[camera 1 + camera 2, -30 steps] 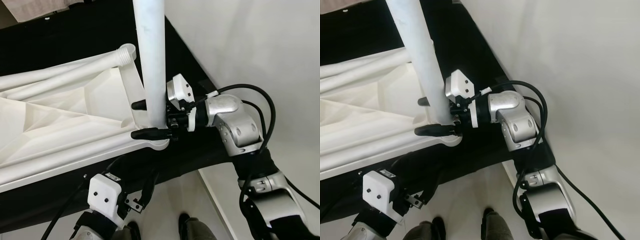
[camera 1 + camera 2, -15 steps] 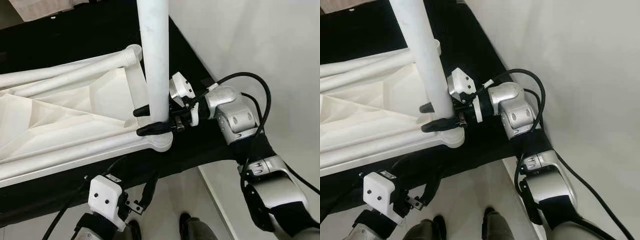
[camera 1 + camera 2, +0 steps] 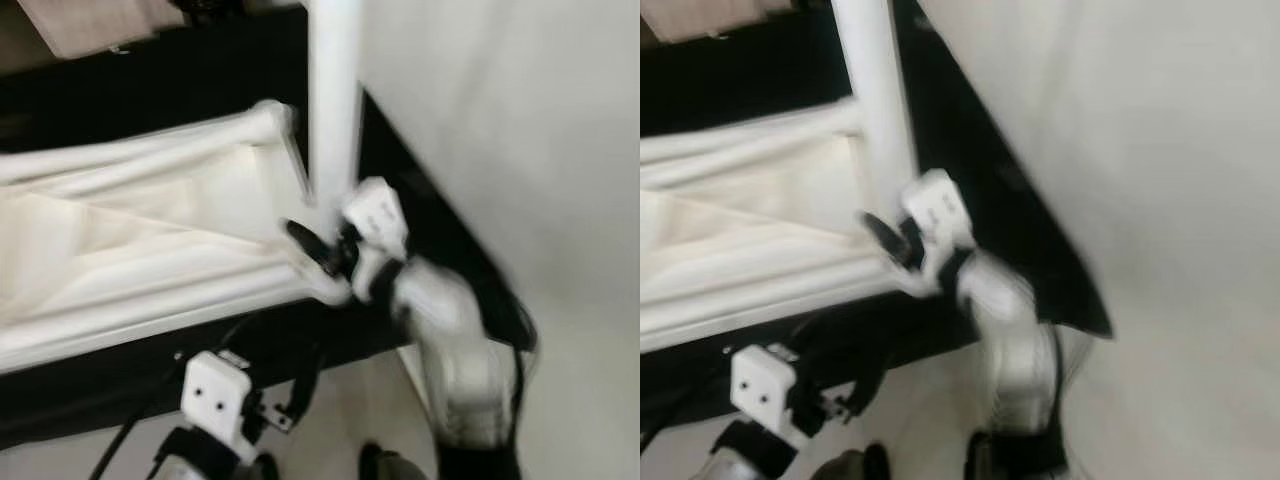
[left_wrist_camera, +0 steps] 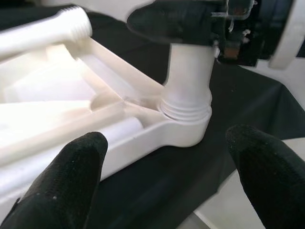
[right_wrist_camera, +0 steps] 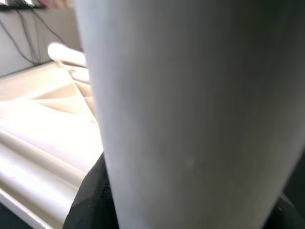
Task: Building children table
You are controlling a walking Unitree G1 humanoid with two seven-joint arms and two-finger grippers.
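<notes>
The white children's table (image 3: 120, 250) lies upside down on a black cloth. One white table leg (image 3: 335, 120) stands upright in its near corner socket (image 4: 186, 121). My right gripper (image 3: 318, 248) holds this leg just above the socket, blurred by motion; the leg (image 5: 190, 119) sits right against its wrist camera. Below the table's edge, my left gripper (image 4: 167, 162) is open, its fingers (image 4: 66, 186) spread, with nothing between them, pointing at the socket corner.
A second white leg (image 3: 150, 150) with a threaded end (image 4: 71, 24) lies across the underside. The black cloth (image 3: 150, 80) extends behind the table. Pale floor (image 3: 500, 150) lies to the right. My feet (image 3: 380, 465) are at the bottom.
My right arm has swung down and closer, its forearm now below the gripper, which stays at the leg's base. The picture is blurred and has shifted slightly. The left arm has hardly moved.
</notes>
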